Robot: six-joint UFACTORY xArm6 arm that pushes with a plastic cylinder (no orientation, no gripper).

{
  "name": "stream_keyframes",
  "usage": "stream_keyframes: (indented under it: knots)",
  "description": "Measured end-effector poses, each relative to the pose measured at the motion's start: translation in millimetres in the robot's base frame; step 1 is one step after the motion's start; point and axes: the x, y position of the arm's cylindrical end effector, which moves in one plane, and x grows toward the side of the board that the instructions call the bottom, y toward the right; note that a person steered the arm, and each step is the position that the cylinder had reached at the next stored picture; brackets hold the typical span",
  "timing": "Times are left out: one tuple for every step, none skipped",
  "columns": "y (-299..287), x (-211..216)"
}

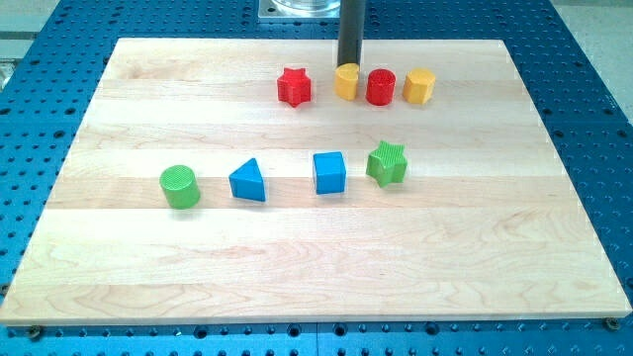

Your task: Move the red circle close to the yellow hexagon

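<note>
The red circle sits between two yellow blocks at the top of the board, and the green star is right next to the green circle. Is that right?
Not quite. The camera view shows the green star next to the blue cube, far from the green circle. The red circle does sit between two yellow blocks.

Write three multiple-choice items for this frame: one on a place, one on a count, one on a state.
1. Where is my tip?
A. directly above the yellow block left of the red circle, toward the view's top
B. beside the green cylinder
C. at the board's bottom edge

2. How many blocks are on the board?
A. six
B. eight
C. ten

3. The red circle and the yellow hexagon are:
A. stacked
B. side by side in the top row
C. at opposite board ends

Answers: 1 A, the rod ends just above that block; 2 B, four per row; 3 B, they are neighbours.
</note>
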Motion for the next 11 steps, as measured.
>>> stream_keyframes:
  knots:
    - [0, 24]
    - [-1, 63]
    - [-1, 90]
    - [9, 84]
    - [25, 69]
    - [29, 69]
    - [39, 82]
    - [59, 121]
    - [103, 84]
    - [109, 11]
    - [112, 6]
